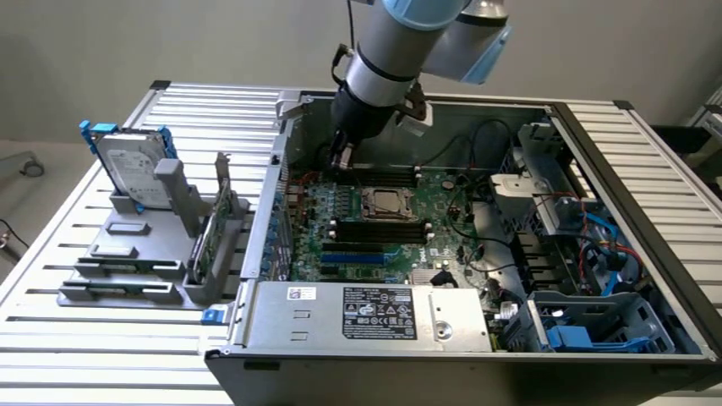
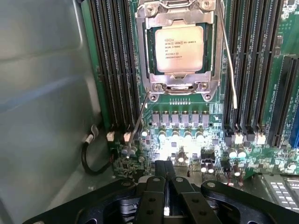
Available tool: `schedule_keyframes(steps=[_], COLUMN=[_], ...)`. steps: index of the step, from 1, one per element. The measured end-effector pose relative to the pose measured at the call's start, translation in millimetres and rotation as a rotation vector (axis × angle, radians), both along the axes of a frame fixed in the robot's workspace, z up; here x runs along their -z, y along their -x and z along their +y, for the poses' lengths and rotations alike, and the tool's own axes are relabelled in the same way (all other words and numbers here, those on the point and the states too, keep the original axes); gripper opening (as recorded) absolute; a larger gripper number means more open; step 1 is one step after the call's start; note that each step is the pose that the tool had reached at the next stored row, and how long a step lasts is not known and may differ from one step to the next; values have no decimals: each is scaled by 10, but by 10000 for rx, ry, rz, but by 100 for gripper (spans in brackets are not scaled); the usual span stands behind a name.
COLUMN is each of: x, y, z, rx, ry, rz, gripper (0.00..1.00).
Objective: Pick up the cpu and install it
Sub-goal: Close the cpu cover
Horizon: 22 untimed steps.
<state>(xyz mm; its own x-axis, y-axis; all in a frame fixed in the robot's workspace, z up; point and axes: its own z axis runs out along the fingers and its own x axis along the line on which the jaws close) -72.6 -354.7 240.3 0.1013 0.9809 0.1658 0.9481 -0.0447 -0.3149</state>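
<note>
Work surface: a pale slatted metal table (image 1: 79,364), with a plain grey wall (image 1: 169,38) behind it. On the table lies an open computer case (image 1: 631,364), its main board facing up.

On the exterior view's left, just beside the case, stands a grey rack (image 1: 124,254). A hard drive (image 1: 127,165) with blue rails stands upright in it. A boxed power unit (image 1: 367,313) with a printed label lies along the near edge of the case. A blue plastic bay (image 1: 598,330) sits in the near corner on the exterior view's right.

The cpu (image 1: 387,201) lies flat in the socket at the middle of the board, printed silver top upward. In the wrist view the cpu (image 2: 179,48) is ringed by the socket's metal frame (image 2: 180,87). A thin wire lever (image 2: 229,65) runs along one side and another along the opposite side. Rows of black memory slots (image 2: 114,60) flank the socket.

The gripper (image 1: 341,156) hangs inside the case over the far part of the board, near the cpu but apart from it. In the wrist view the gripper (image 2: 167,170) has its fingers (image 2: 156,186) pressed fully together, with nothing between them. A bright light falls on the small board parts just ahead of the tips.
</note>
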Motion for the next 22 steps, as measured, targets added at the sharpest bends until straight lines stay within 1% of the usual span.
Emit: schedule_keyframes(steps=[7, 12, 13, 14, 17, 19, 22], x=[-11, -20, -25, -32, -50, -52, -52], y=[8, 12, 18, 29, 66, 76, 80], z=[0, 1, 1, 1, 2, 4, 10], rx=[562, 973, 1022, 1059, 1121, 1195, 1364], ry=[-5, -8, -18, -40, -127, -147, -157], rz=[-64, -129, -135, -143, -177, -228, -342], gripper=[11, 11, 11, 11, 11, 11, 11])
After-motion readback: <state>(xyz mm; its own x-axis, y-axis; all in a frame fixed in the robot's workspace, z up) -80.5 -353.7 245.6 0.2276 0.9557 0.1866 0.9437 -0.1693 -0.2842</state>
